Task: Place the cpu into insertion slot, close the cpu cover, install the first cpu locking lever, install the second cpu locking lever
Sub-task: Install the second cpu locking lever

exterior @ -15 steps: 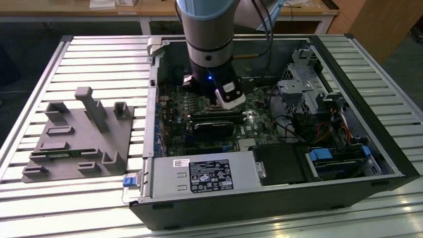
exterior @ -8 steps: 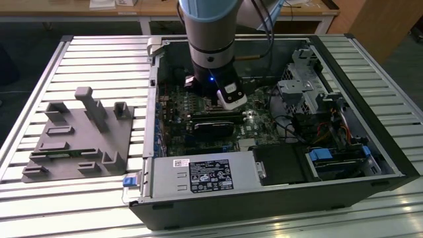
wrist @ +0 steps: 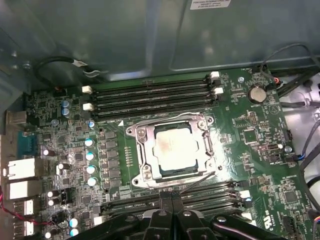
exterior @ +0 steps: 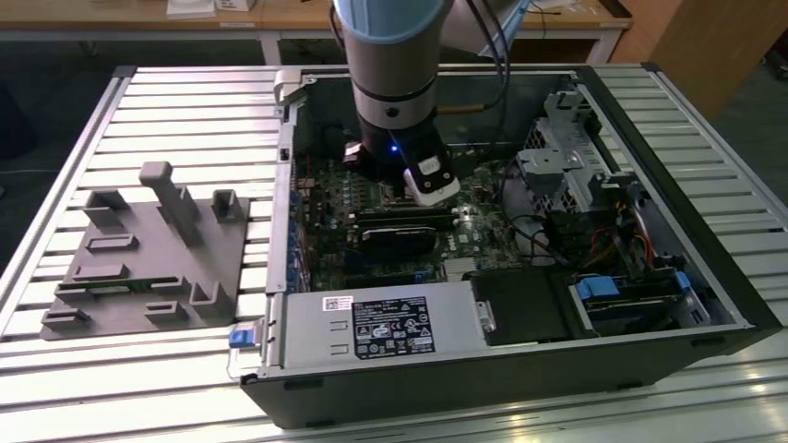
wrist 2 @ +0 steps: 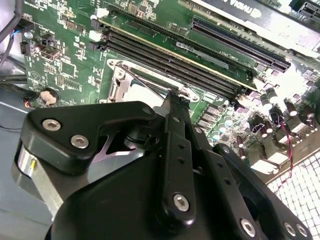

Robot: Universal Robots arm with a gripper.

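Note:
In the first wrist view the cpu (wrist: 172,150) lies flat in the insertion slot (wrist: 131,131), its dull grey face showing through the window of the cpu cover (wrist: 144,155), which is down over it. A thin wire lever (wrist: 192,184) slants out from the socket's edge toward my fingers (wrist: 161,202). My gripper (wrist: 170,200) is shut, its tips just beside the socket. The second wrist view shows the gripper (wrist 2: 175,100) with its tips at a lever's hooked end (wrist 2: 184,92). In the exterior view the gripper (exterior: 412,198) is low over the motherboard inside the case.
Memory slots (wrist: 150,95) run along both sides of the socket. A black graphics card (exterior: 400,235) lies close by, with the power supply (exterior: 382,323) and drive cage (exterior: 555,166) around it. Case walls (exterior: 290,138) enclose the board. A grey fixture (exterior: 148,249) sits on the table.

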